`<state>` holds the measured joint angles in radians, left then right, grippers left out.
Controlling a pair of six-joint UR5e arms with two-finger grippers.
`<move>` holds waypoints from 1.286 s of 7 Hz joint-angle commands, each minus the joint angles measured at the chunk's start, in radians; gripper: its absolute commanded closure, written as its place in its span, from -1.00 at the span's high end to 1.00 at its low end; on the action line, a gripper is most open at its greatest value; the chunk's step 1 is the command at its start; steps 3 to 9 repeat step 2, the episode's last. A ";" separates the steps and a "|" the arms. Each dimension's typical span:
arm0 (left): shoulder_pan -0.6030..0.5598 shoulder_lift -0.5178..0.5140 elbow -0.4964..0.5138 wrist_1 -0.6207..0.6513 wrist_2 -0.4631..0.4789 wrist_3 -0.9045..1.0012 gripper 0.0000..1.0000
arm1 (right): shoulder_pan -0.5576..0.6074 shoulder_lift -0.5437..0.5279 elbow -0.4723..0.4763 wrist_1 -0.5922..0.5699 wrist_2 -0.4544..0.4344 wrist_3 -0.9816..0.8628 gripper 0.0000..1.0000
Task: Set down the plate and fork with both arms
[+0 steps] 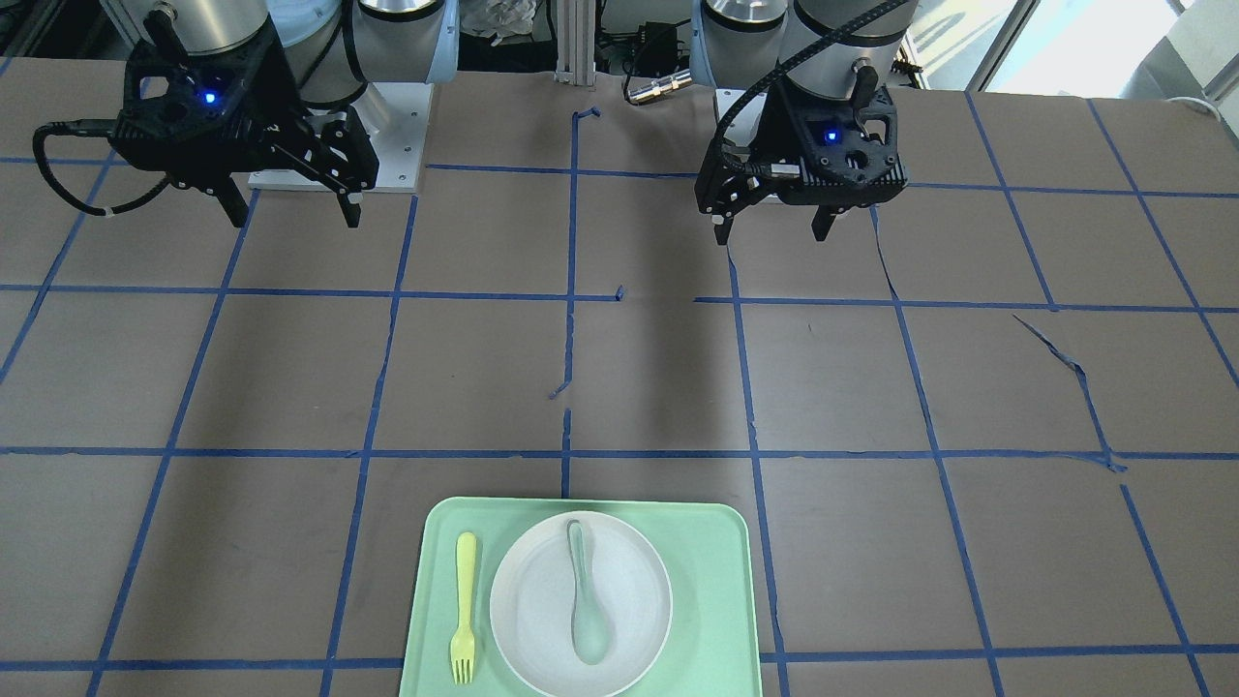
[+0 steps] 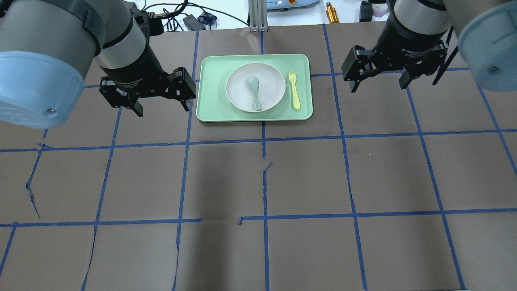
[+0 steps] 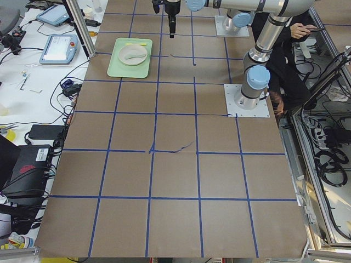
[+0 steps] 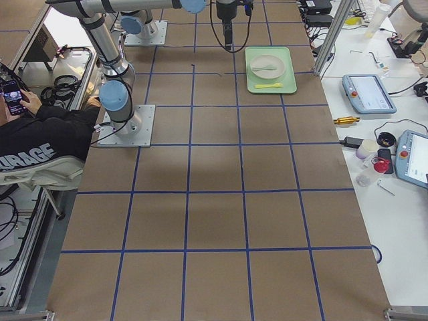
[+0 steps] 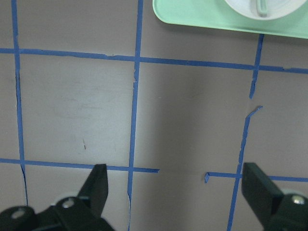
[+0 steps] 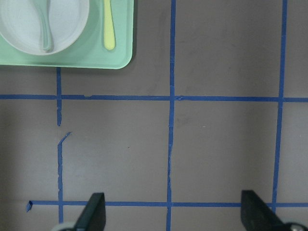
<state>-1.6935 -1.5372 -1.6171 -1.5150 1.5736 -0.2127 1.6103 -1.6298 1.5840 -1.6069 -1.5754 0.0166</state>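
The white plate (image 1: pixel 532 600) lies on a mint-green tray (image 1: pixel 716 600) at the table's far edge, with a grey-green spoon (image 1: pixel 586 600) lying in it. The pale-yellow fork (image 1: pixel 466 605) lies on the tray beside the plate. In the overhead view the plate (image 2: pixel 270 87) and fork (image 2: pixel 294 91) sit between the two grippers. My left gripper (image 2: pixel 162 110) is open and empty, hovering left of the tray (image 2: pixel 212 97). My right gripper (image 2: pixel 379 87) is open and empty, hovering right of the tray. The right wrist view shows the fork (image 6: pixel 109 24) and plate (image 6: pixel 24 29).
The brown table carries a blue tape grid with torn strips (image 1: pixel 1065 358). The arm bases (image 3: pixel 247 101) stand on white mounts at the robot's side. Tablets and cables (image 4: pixel 364 93) lie beyond the table's far edge. A seated person (image 4: pixel 40 134) is beside the robot.
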 commanded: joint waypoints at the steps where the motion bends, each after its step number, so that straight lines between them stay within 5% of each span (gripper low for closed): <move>1: 0.000 -0.001 0.012 -0.001 -0.004 0.000 1.00 | 0.003 -0.001 0.004 -0.002 -0.008 -0.001 1.00; 9: 0.000 0.000 0.010 -0.001 -0.004 0.000 1.00 | 0.005 -0.001 0.004 -0.002 -0.003 0.000 1.00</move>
